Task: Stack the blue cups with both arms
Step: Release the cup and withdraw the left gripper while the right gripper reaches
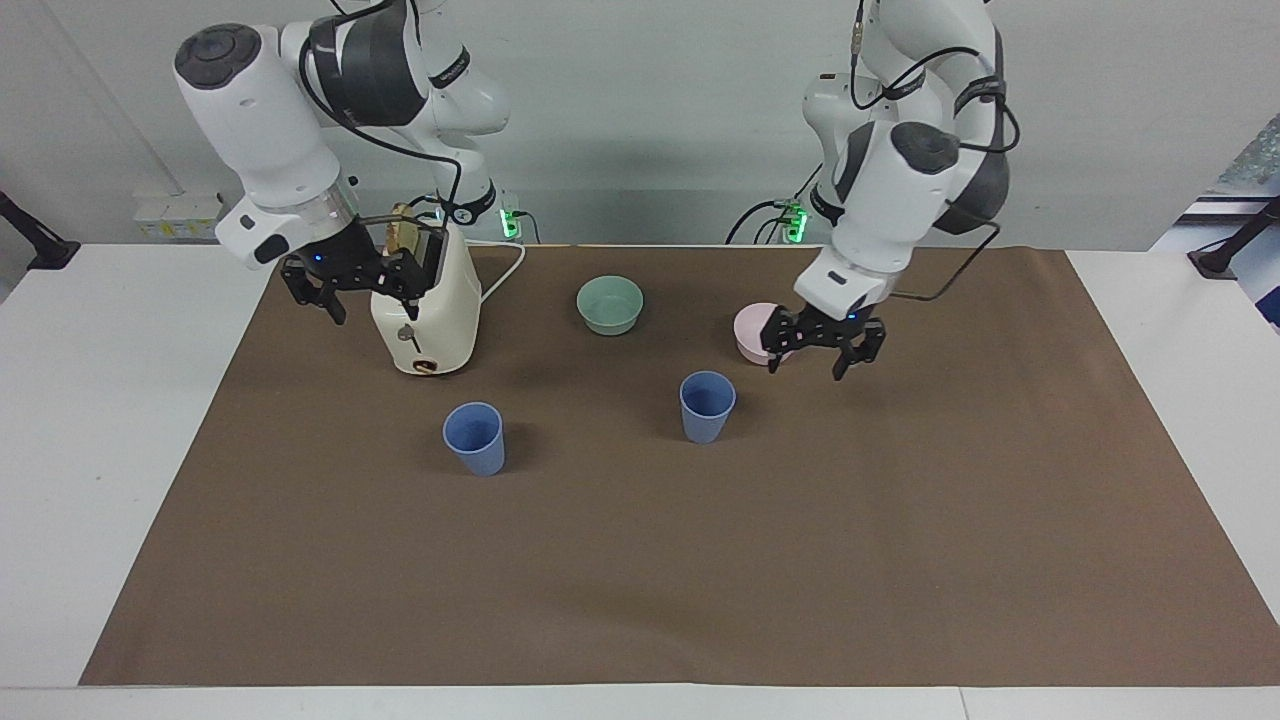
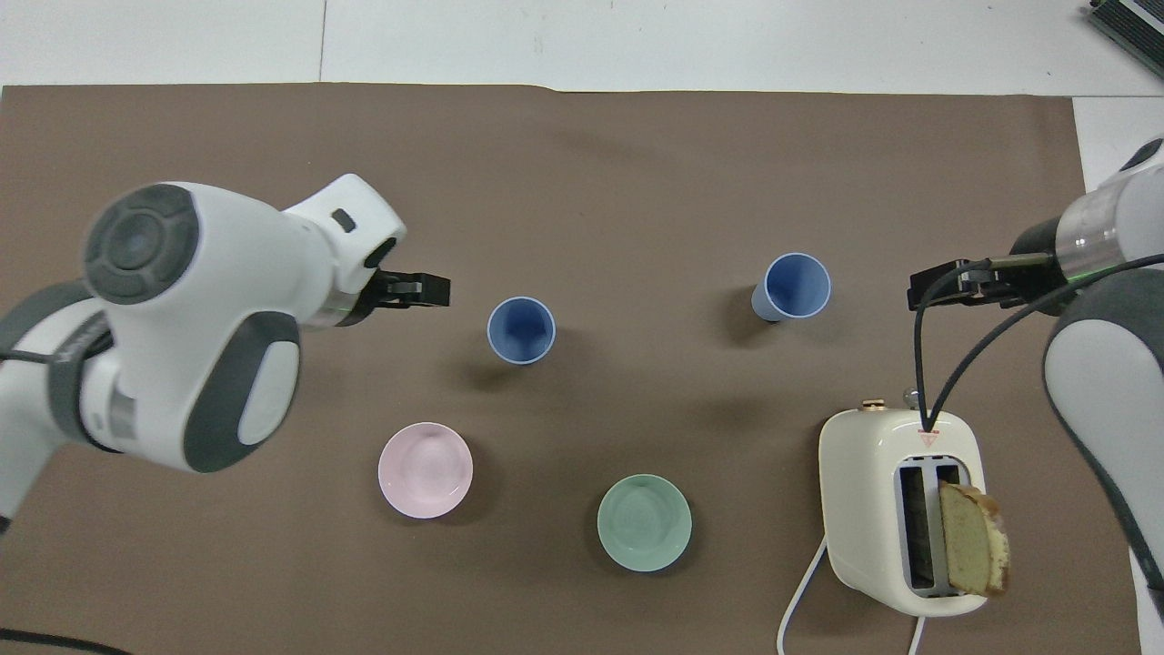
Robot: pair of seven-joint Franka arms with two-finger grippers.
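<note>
While both blue cups (image 1: 707,405) stand apart on the surface, my left tool (image 1: 822,350) hangs open, empty (right tool (image 1: 345,288) too). I'd grip one rim squarely, lifting straight.

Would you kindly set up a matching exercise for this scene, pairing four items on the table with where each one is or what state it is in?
Things:
1. slice of bread
2. pink bowl
3. left gripper
4. mint-green bowl

Places or states:
a. open, empty, in the air beside the pink bowl
b. sticking up out of a slot of the cream toaster
c. on the brown mat, between the toaster and the pink bowl
d. on the brown mat, toward the left arm's end

Pairs: 1-b, 2-d, 3-a, 4-c
</note>
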